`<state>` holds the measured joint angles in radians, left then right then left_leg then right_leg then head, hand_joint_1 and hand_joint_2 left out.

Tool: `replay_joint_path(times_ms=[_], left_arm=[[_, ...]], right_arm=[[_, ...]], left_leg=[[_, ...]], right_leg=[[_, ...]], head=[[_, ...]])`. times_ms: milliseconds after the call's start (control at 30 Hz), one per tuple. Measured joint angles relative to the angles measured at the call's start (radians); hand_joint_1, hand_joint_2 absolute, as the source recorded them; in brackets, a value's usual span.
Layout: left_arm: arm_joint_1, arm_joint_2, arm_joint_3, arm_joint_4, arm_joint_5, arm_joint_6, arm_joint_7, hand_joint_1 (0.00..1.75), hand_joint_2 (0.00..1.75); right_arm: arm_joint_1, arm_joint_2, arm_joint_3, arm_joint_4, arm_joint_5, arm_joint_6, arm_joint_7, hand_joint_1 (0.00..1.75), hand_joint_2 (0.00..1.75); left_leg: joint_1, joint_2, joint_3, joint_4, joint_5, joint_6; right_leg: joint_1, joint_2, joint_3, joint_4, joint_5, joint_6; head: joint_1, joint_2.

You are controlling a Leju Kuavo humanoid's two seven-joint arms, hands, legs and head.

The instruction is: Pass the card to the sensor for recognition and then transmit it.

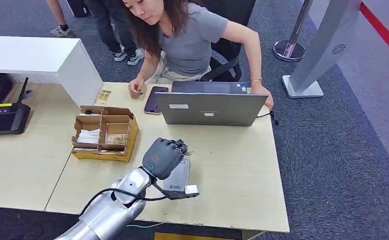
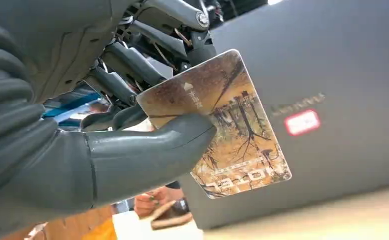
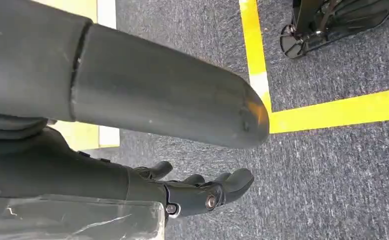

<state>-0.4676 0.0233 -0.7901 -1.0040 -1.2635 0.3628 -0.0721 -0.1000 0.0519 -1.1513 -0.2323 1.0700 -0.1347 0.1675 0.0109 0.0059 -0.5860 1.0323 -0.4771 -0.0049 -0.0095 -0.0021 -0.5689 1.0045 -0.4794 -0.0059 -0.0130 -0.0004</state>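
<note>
Brown printed card [image 2: 217,125] pinched between thumb and fingers of left hand [image 1: 163,157], centre-bottom of head view, above the pale table [image 1: 222,165] and facing the grey laptop [image 1: 210,107] lid. Grip sits on one end only, most of the card sticks out free; it could swivel or slip if it bumps anything. Sensor not certain, likely the flat grey-white box on the table right under the left hand, so only a short move. Right hand [image 3: 202,192] hangs over carpet, fingers loosely apart, holding nothing.
</note>
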Motion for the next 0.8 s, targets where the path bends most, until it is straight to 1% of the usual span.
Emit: replay_joint_path(times_ms=[267, 367, 433, 533, 667, 800], left_arm=[[-0.009, 0.000, -0.035, 0.000, 0.002, -0.018, 0.008, 1.75, 1.75], [-0.019, 0.002, -0.048, 0.000, -0.038, -0.058, 0.050, 1.75, 1.75], [-0.034, 0.006, -0.064, 0.002, -0.064, -0.107, 0.085, 1.75, 1.75], [-0.055, 0.012, -0.079, 0.007, -0.093, -0.153, 0.128, 1.75, 1.75], [-0.073, 0.019, -0.091, 0.016, -0.128, -0.196, 0.188, 1.75, 1.75], [-0.087, 0.022, -0.096, 0.024, -0.146, -0.229, 0.217, 1.75, 1.75]], right_arm=[[0.000, 0.000, 0.000, 0.000, 0.000, 0.000, 0.000, 0.00, 0.00], [0.000, 0.000, 0.001, 0.000, -0.001, 0.000, 0.000, 0.00, 0.00], [0.000, 0.000, 0.000, 0.000, -0.001, 0.000, 0.000, 0.00, 0.00], [0.001, 0.000, 0.000, 0.000, -0.005, -0.003, 0.001, 0.00, 0.00], [0.001, 0.000, 0.000, 0.000, -0.012, -0.005, 0.006, 0.00, 0.00], [0.001, 0.000, 0.000, 0.000, -0.021, -0.011, 0.009, 0.00, 0.00]], left_leg=[[0.000, 0.000, 0.000, 0.000, 0.000, 0.000], [0.000, 0.000, 0.000, 0.000, 0.000, 0.000], [0.000, 0.000, 0.000, 0.000, 0.000, 0.000], [0.000, 0.000, 0.000, 0.000, 0.000, 0.000], [0.000, 0.000, 0.000, 0.000, 0.000, 0.000], [0.000, 0.000, 0.000, 0.000, 0.000, 0.000]], right_leg=[[0.000, 0.000, 0.000, 0.000, 0.000, 0.000], [0.000, 0.000, 0.000, 0.000, 0.000, 0.000], [0.000, 0.000, 0.000, 0.000, 0.000, 0.000], [0.000, 0.000, 0.000, 0.000, 0.000, 0.000], [0.000, 0.000, 0.000, 0.000, 0.000, 0.000], [0.000, 0.000, 0.000, 0.000, 0.000, 0.000]], head=[[0.000, 0.000], [0.000, 0.000], [0.000, 0.000], [0.000, 0.000], [0.000, 0.000], [0.000, 0.000]])
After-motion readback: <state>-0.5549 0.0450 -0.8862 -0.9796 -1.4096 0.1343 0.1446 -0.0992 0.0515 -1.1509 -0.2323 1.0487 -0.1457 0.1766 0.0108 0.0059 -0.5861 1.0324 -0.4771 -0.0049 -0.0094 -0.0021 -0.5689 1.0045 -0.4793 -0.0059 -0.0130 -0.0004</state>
